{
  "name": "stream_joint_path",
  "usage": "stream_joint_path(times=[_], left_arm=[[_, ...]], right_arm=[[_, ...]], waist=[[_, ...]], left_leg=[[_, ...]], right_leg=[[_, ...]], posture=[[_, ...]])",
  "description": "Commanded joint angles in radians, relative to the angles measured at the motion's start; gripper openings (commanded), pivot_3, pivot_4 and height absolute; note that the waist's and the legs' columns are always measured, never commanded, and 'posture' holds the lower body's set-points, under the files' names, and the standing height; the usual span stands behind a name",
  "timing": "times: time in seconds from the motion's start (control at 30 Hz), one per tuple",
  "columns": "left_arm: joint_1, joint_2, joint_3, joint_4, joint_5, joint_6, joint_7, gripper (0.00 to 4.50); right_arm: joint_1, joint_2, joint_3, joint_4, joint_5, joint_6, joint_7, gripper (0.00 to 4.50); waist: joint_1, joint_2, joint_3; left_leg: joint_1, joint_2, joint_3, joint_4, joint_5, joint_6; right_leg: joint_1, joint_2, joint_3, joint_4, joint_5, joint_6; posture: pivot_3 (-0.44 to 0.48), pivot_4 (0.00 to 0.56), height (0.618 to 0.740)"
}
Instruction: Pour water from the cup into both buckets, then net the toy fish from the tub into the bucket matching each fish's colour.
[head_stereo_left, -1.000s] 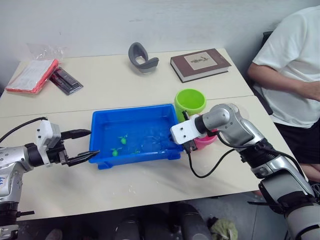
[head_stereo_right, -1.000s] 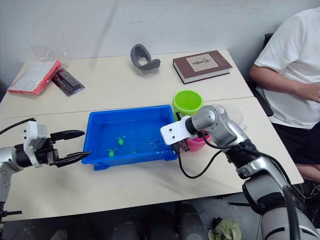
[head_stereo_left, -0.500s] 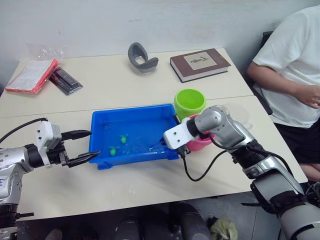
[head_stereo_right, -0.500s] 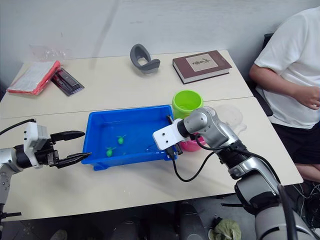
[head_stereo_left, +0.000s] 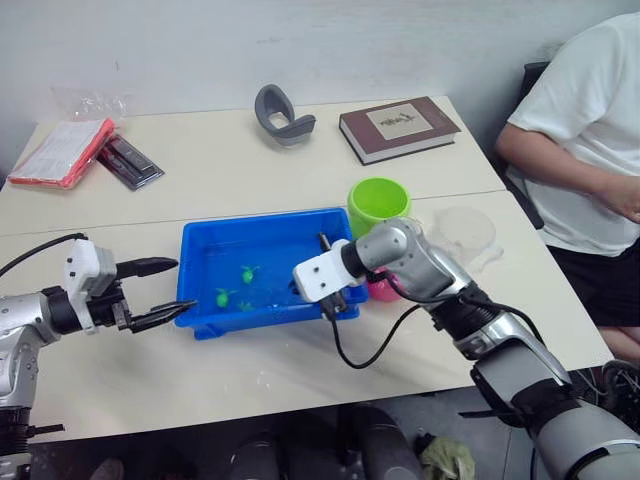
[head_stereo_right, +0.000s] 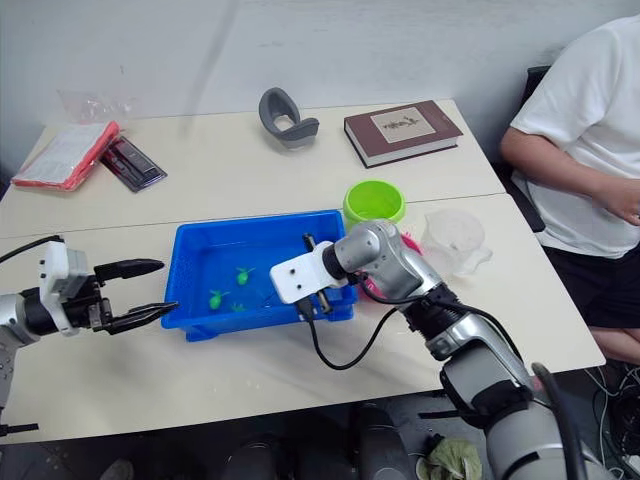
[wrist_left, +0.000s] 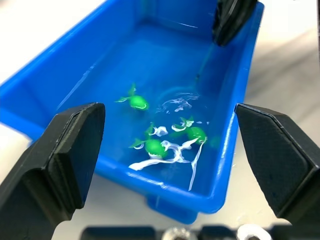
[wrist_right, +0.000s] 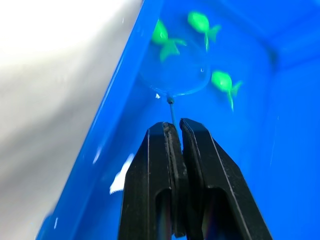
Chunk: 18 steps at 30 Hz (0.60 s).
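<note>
The blue tub (head_stereo_left: 200, 250) holds water with three green toy fish (wrist_left: 136, 102), (wrist_left: 155, 146), (wrist_left: 196, 133) drifting near its left half. My right gripper (wrist_right: 173, 127) is shut on the thin handle of the net (wrist_right: 175, 75), whose hoop lies in the water right beside the fish. That gripper (head_stereo_left: 300, 290) reaches into the tub's right half. My left gripper (head_stereo_left: 160, 290) is open and holds nothing, just off the tub's left end. The green bucket (head_stereo_left: 379, 205) stands behind the tub's right corner. The pink bucket (head_stereo_left: 382, 292) is mostly hidden by my right arm. The clear cup (head_stereo_left: 462, 232) stands to the right.
A person in a white shirt (head_stereo_left: 580, 130) sits at the table's right end. At the far side lie a brown book (head_stereo_left: 399, 128), a grey curved object (head_stereo_left: 283, 112), a red packet (head_stereo_left: 62, 152) and a dark packet (head_stereo_left: 130, 160).
My right gripper has swung left from the tub's right end, within the tub, carrying the net toward the fish. The left gripper has stayed put.
</note>
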Motion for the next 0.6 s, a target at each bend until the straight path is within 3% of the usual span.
stream_joint_path(times=[0.03,0.27,0.6], left_arm=[[0.024,0.032,0.058,0.034,-0.001,-0.028,-0.016,4.46],[0.061,0.062,0.095,0.11,0.012,-0.079,-0.039,4.46],[0.065,0.058,0.093,0.109,0.011,-0.078,-0.036,4.46]], right_arm=[[-0.001,0.028,-0.001,-0.027,0.029,0.042,0.003,0.0],[0.014,0.075,-0.027,-0.011,0.073,0.137,-0.015,0.0],[0.004,0.015,-0.082,-0.038,0.172,0.263,0.046,0.0]], waist=[[-0.001,0.0,0.0],[-0.001,0.0,0.0],[-0.001,0.0,0.0]], left_leg=[[0.0,0.0,0.0,0.0,0.0,0.0],[0.0,0.0,0.0,0.0,0.0,0.0],[-0.001,0.0,0.0,-0.001,-0.001,0.0]], right_leg=[[0.0,0.0,0.0,0.0,0.0,0.0],[0.0,0.0,0.0,0.0,0.0,0.0],[-0.001,0.0,0.0,-0.001,0.0,0.0]], posture=[[0.0,0.15,0.74],[0.0,0.15,0.74],[0.0,0.15,0.74]])
